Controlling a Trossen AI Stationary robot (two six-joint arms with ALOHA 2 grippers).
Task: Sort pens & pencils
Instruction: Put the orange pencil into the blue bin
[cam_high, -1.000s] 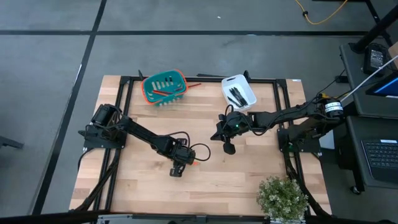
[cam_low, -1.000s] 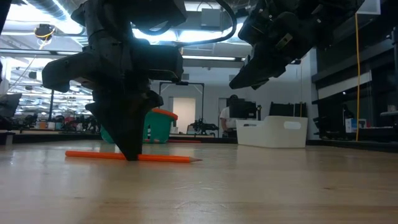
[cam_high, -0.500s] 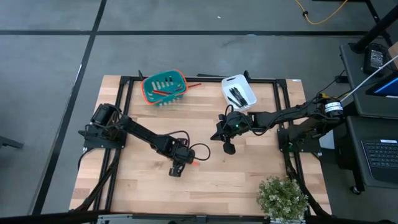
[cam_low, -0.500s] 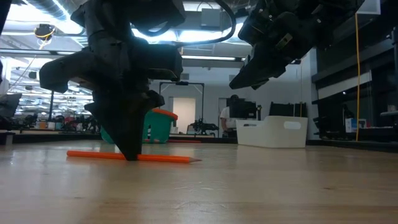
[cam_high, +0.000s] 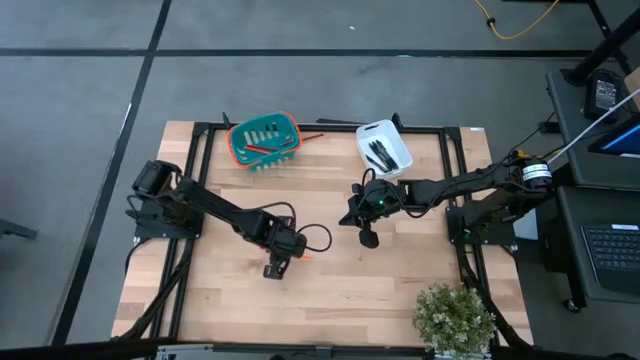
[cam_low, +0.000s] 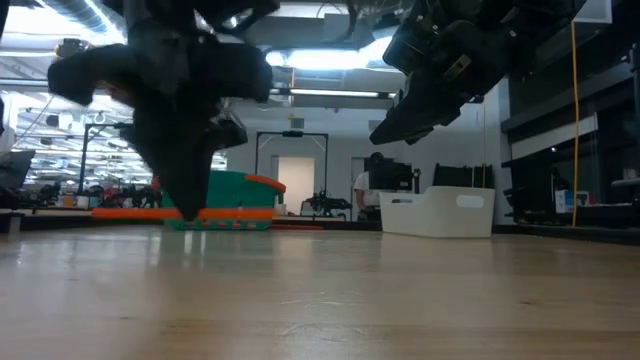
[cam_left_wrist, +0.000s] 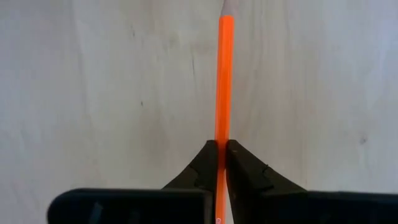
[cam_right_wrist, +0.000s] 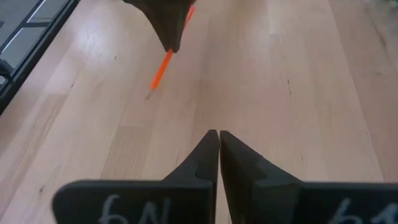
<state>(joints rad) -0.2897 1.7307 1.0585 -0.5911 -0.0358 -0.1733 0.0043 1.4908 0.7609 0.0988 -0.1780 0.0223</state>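
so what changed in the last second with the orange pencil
The left gripper, shut on the orange pencil, has lifted it off the table and shifted slightly left. The right gripper stayed shut and empty above the table; teal basket and white bin unchanged.

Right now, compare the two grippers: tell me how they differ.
The left gripper is shut on an orange pencil and holds it clear of the table; the right gripper is shut on nothing. In the high view the left gripper works mid-table, while the right gripper hangs near the white bin. Both are dark, two-fingered and closed.
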